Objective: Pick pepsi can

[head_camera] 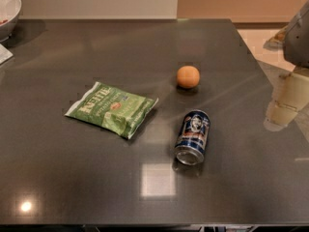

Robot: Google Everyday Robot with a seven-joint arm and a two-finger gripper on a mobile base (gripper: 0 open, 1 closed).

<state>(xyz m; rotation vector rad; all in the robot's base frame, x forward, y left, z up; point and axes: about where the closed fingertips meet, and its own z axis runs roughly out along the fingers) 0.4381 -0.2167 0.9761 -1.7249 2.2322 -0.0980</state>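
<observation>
The pepsi can (193,137) is dark blue with a white-and-red logo. It lies on its side on the dark grey table (96,178), right of centre, with a silver end facing the camera. My gripper (283,104) is pale and hangs from the grey arm (298,35) at the right edge of the view. It is above the table's right side, to the right of the can and a little farther back, well apart from it. It holds nothing.
A green chip bag (112,108) lies flat to the left of the can. An orange (188,76) sits behind the can. A white bowl (7,8) stands at the far left corner. The table's right edge runs close under the gripper.
</observation>
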